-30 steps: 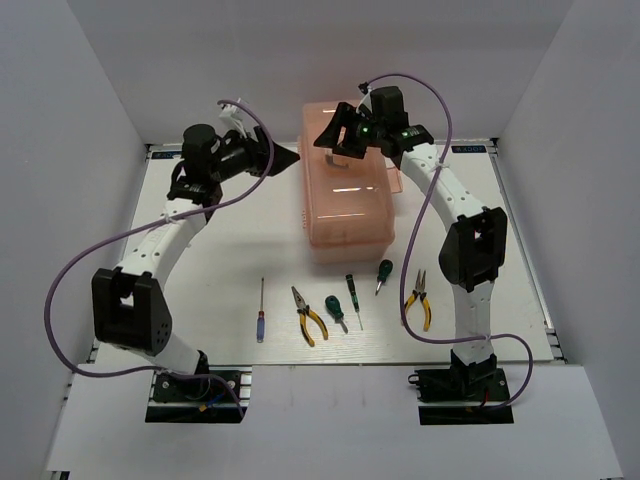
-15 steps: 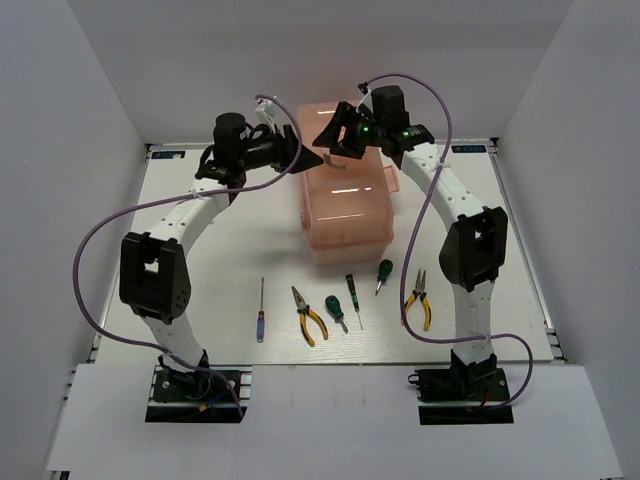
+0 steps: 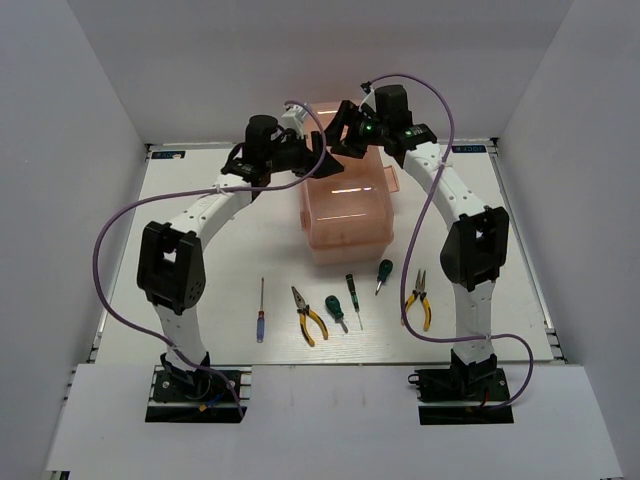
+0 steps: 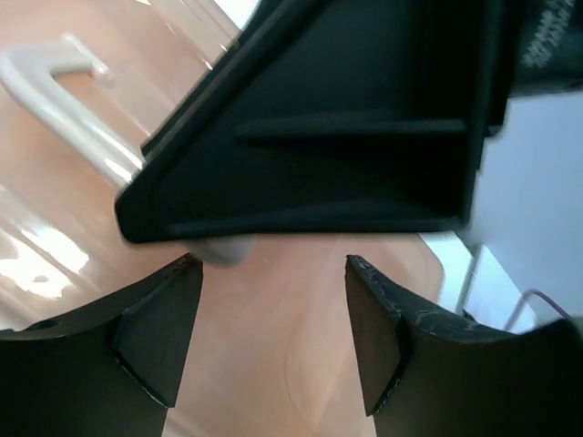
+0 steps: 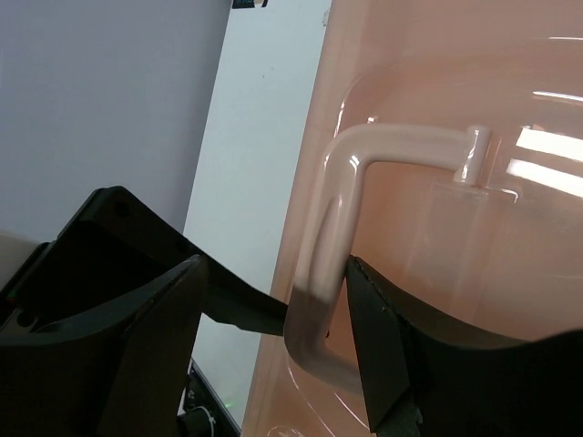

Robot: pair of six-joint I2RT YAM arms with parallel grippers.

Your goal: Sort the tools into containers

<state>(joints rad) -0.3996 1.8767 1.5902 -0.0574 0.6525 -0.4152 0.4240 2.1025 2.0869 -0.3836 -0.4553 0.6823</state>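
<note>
The salmon-pink toolbox [image 3: 345, 215] stands closed at the table's middle back. Its pale lid handle [image 5: 387, 144] runs between my right gripper's [image 5: 273, 269] open fingers, which are not closed on it. My right gripper [image 3: 341, 131] hangs over the lid's far end. My left gripper [image 3: 322, 161] is open just above the lid's left side [image 4: 273, 273], with the right gripper's black finger [image 4: 328, 137] right in front of it. Six tools lie in a row in front of the box: purple screwdriver [image 3: 260, 312], pliers [image 3: 308, 315], stubby green screwdriver [image 3: 335, 310], slim black-green screwdriver [image 3: 353, 298], second stubby screwdriver [image 3: 383, 272], second pliers [image 3: 418, 297].
White walls enclose the table on three sides. Purple cables loop from both arms. The two grippers are very close together over the lid. The lid handle also shows in the left wrist view [image 4: 55, 86].
My left arm has swung right from the table's left back until its gripper is over the toolbox lid. My right gripper has barely moved. The tools have not moved.
</note>
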